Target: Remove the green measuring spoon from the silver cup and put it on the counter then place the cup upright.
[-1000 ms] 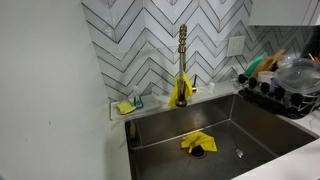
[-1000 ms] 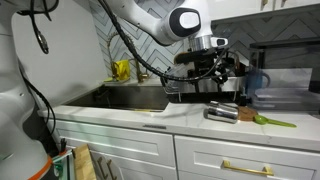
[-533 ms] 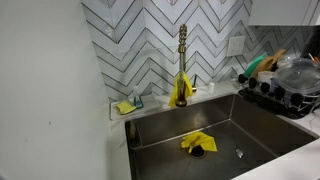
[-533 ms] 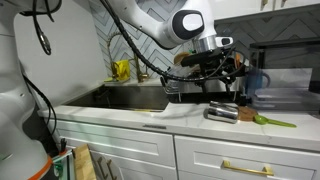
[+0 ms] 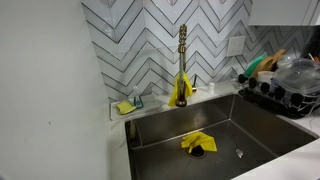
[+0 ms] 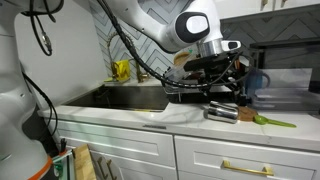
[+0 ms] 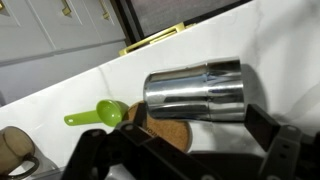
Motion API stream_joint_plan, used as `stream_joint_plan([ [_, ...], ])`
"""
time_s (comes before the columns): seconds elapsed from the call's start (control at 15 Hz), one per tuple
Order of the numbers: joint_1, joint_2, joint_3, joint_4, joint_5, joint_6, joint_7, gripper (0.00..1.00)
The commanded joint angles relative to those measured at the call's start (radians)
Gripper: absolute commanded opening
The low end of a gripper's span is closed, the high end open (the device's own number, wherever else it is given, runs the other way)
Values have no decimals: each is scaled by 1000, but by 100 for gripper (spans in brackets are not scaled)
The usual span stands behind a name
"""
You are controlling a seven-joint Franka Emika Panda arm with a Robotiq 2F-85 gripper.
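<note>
Over the last second I have swung the wrist sideways along the counter [image 6: 130,113], away from the sink [image 6: 128,97], so the gripper [image 6: 222,88] now hangs right over the silver cup [image 6: 222,112] instead of short of it. The sink-side exterior view has not changed at all.

The cup lies on its side on the pale worktop. In the wrist view, the silver cup [image 7: 195,92] is a shiny steel cylinder with a slightly wider band at one end, and its polished wall mirrors the dark gripper parts. The green measuring spoon [image 7: 98,114] is already out of it: bright lime, its round bowl towards the cup and its handle pointing away, flat on the counter [image 7: 60,92], near the cup but not touching it. In an exterior view the spoon [image 6: 272,121] lies just beyond the cup.

The gripper [image 7: 180,142] is spread wide, one finger [image 7: 272,140] on either side of the picture, holding nothing.

I cannot tell which end of the cup is the mouth. A brown flat piece [image 7: 165,128] beside the cup is half covered by it and by the gripper frame. The view over the sink basin [image 5: 260,125] shows neither arm, cup nor spoon.
</note>
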Motion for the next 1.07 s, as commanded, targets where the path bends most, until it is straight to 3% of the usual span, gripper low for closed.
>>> stream_joint_plan([
  [0.0, -4, -12, 7, -36, -8, 15, 5, 100],
  [1.0, 1, -1, -6, -52, -127, 59, 26, 100],
])
